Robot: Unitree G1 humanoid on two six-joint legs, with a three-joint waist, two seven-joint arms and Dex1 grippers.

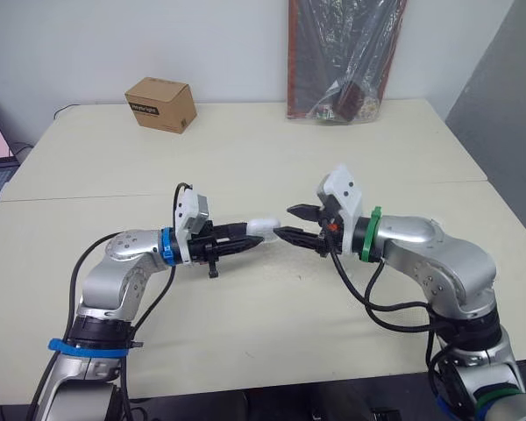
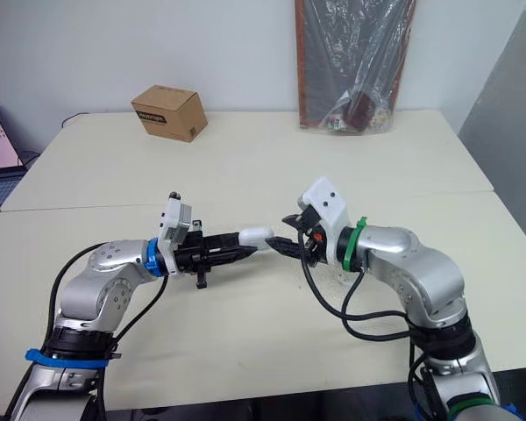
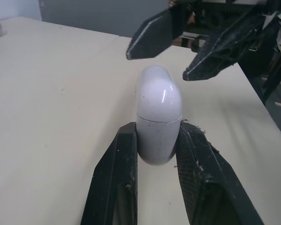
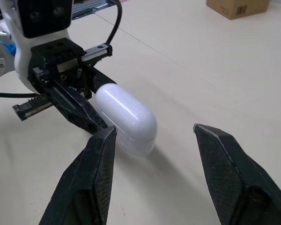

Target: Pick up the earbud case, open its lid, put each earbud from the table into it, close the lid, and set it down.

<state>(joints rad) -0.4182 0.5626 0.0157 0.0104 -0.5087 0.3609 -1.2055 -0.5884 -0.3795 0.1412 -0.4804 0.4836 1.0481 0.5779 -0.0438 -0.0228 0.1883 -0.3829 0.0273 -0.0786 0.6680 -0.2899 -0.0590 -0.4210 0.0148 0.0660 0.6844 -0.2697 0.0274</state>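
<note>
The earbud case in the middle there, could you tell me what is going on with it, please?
The left tool is shut on the white earbud case, holding it above the table with its lid up and one end towards the right tool. That tool is open, fingers either side of the lid, not yet gripping. The lid is closed.

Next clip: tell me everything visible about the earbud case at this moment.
The earbud case is a white, glossy, pill-shaped shell, plastic by its look, with a thin seam between lid and body. The lid is shut. The left gripper clamps one end and holds it roughly level well above the table. The lid faces up and the other end points toward the open right gripper, whose fingertips flank the lid. Whether they touch it cannot be told.
</note>
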